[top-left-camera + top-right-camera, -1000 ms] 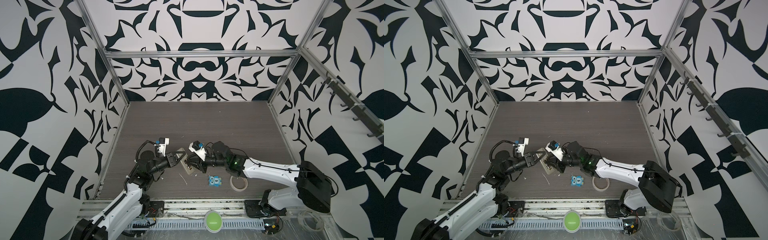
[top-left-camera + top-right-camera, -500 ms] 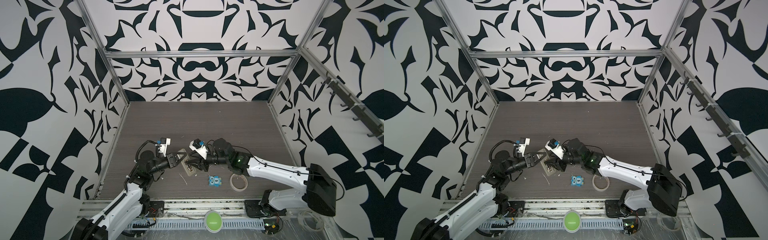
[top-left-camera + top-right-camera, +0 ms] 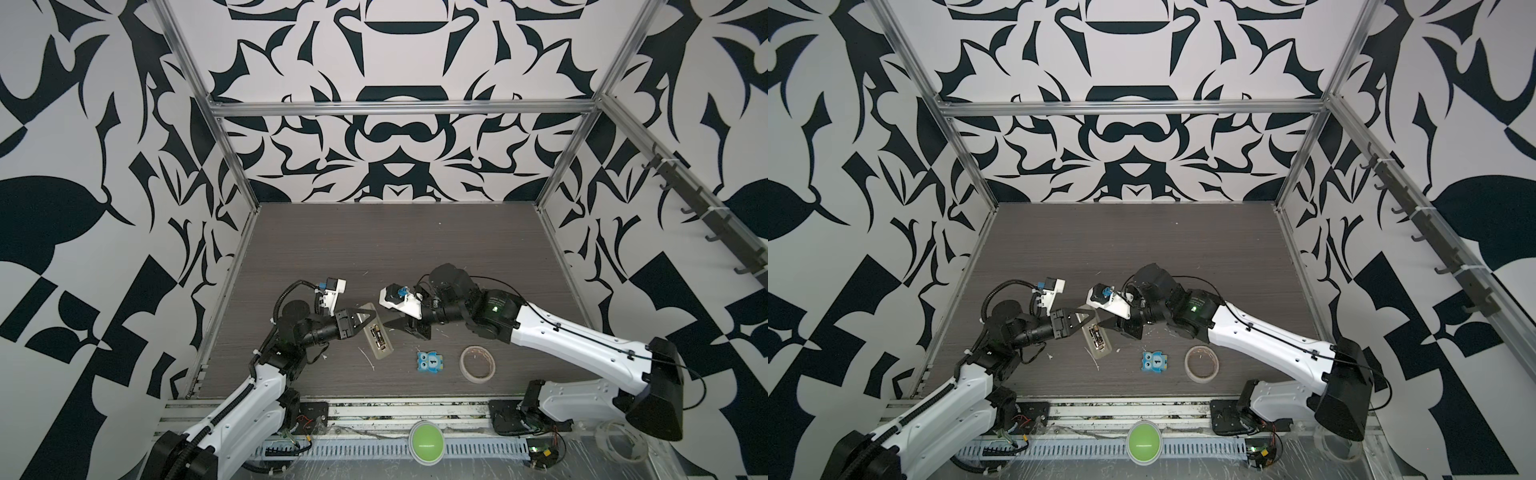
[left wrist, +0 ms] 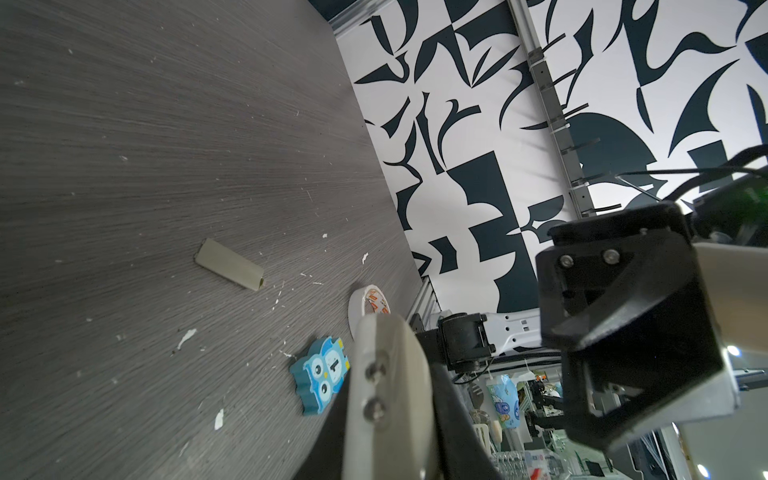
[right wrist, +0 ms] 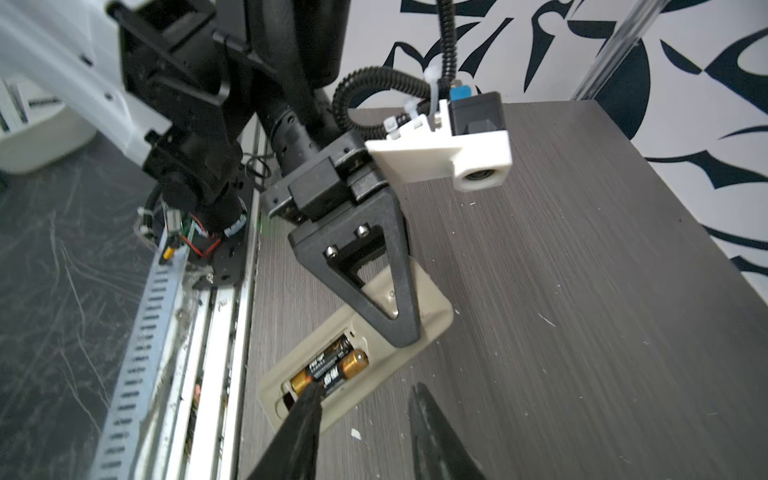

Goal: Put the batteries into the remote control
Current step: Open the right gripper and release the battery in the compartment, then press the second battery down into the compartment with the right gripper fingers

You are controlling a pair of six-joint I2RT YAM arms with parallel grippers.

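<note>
At the front rail, a green button (image 3: 425, 446). Just beyond it, on the grey table (image 3: 374, 249), a tape roll (image 3: 477, 363) lying flat. To the roll's left, a blue owl tile (image 3: 430, 363) marked "1".

Left of the tile, the remote control (image 3: 385, 354), back side up. Long axis running near to far, with the near end skewed slightly right and the far end slightly left. Battery bay uncovered, toward the near end. Inside it, the batteries (image 5: 332, 366), side by side and parallel to that long axis, gold ends pointing opposite ways.

Reaching toward the bay from the right, the right gripper (image 5: 363, 388). Jaws partly apart with nothing between them. One fingertip (image 5: 309, 395) in front of the batteries' end in the right wrist view, its partner off the remote's side above bare table.

At the far end, coming in from the left, the left gripper (image 3: 369, 316). Clamped shut on that end of the remote, upper finger (image 5: 402, 299) laid flat across the off-white back.

In the left wrist view, a small off-white flat piece (image 4: 229, 270) lying alone on the table beyond the owl tile (image 4: 322, 374). Not made out from above.

Farthest back, black-and-white patterned walls (image 3: 395, 145).
</note>
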